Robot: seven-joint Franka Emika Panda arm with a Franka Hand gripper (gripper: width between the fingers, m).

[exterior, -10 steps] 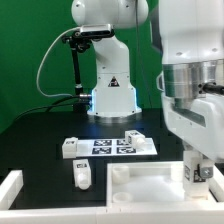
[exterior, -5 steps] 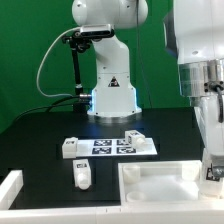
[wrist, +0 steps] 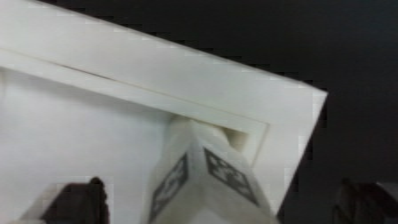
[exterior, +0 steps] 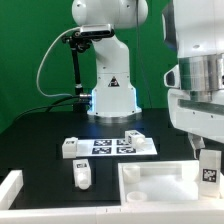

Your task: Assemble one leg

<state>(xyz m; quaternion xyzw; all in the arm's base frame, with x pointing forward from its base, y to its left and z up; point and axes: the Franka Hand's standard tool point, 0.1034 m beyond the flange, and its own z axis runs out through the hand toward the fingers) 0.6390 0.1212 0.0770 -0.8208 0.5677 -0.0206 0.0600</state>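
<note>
A white leg (exterior: 208, 170) with a black-and-white tag stands upright in the right corner of the large white tray-like part (exterior: 150, 178). The wrist view shows the same leg (wrist: 210, 172) against the tray's raised rim (wrist: 196, 75). My gripper (exterior: 207, 152) is right above the leg; in the wrist view the gripper (wrist: 217, 203) is open, with its dark fingers (wrist: 75, 200) apart from the leg on both sides. Three more legs lie loose: one (exterior: 70, 148) left of the marker board, one (exterior: 82, 173) in front of it, one (exterior: 133, 135) on its right end.
The marker board (exterior: 118, 146) lies flat at the middle of the black table. The arm's white base (exterior: 110, 95) stands behind it with cables on its left. A white rim piece (exterior: 10, 190) stands at the front left corner.
The leg has moved to the exterior view's right together with the tray. The gripper has risen a little above it and the leg now stands free between the fingers.
</note>
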